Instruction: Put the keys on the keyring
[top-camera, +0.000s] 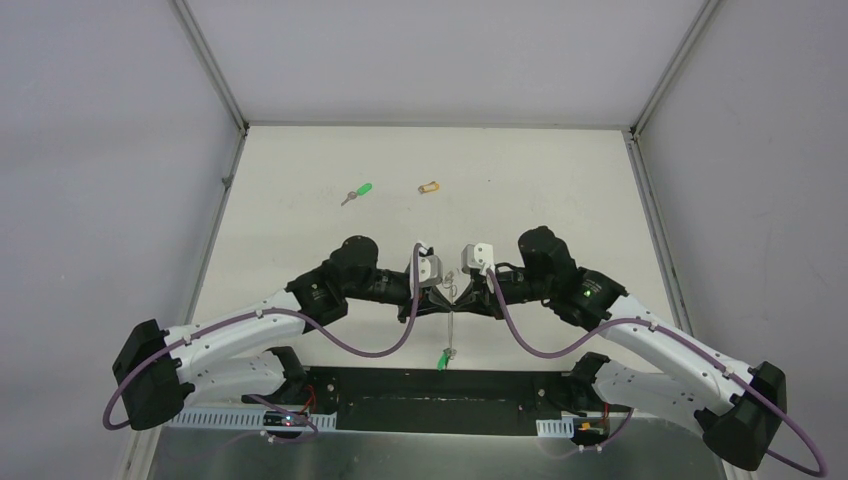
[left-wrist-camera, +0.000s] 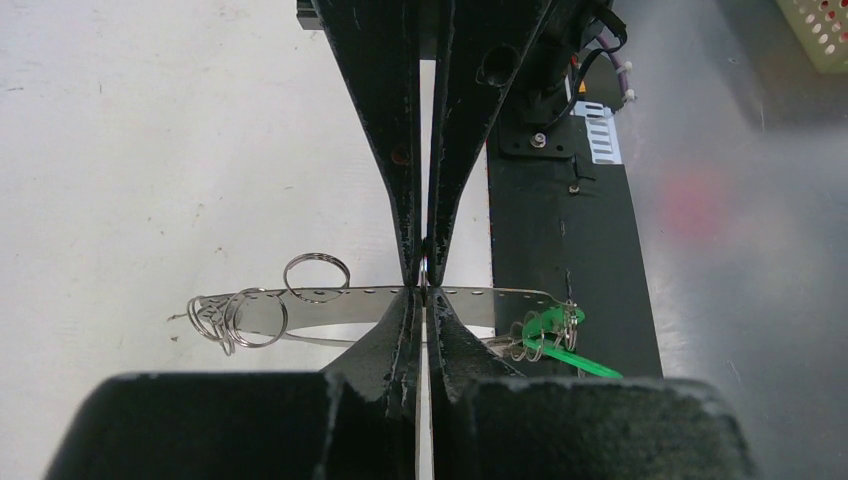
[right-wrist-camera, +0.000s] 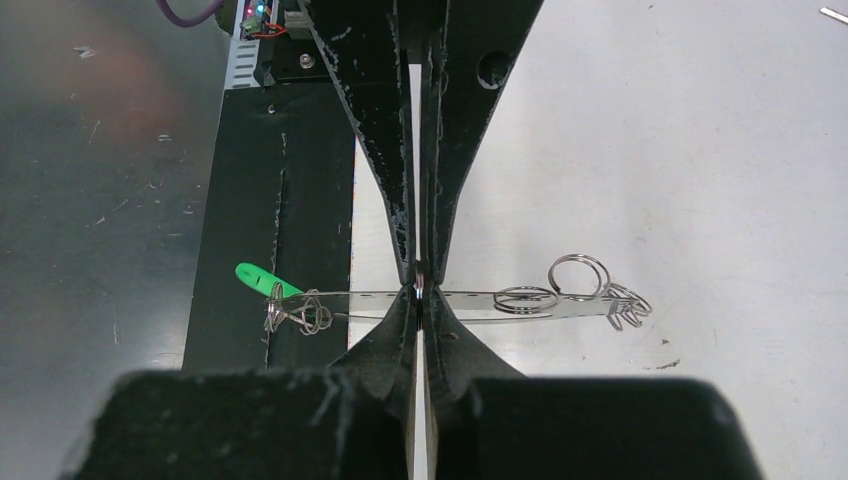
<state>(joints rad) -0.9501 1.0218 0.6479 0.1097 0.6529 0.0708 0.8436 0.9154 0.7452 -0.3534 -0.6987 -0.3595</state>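
The keyring (top-camera: 451, 330) is a long thin metal strip with holes (left-wrist-camera: 330, 298) (right-wrist-camera: 480, 298). It carries several small split rings and a green tag (left-wrist-camera: 545, 322) (right-wrist-camera: 255, 277) at its near end. My left gripper (top-camera: 446, 292) (left-wrist-camera: 422, 296) and right gripper (top-camera: 459, 292) (right-wrist-camera: 420, 292) meet tip to tip over its middle. Both are shut on it, with a thin ring edge showing between the tips. Two keys lie far back on the white table, apart from both grippers: a green one (top-camera: 360, 190) and a yellow-tan one (top-camera: 430, 187).
A black base plate (top-camera: 440, 385) runs along the near edge, and the green tag lies over its rim. Grey enclosure walls and metal posts (top-camera: 213, 70) bound the table. A pale basket corner (left-wrist-camera: 825, 30) shows at the right of the left wrist view.
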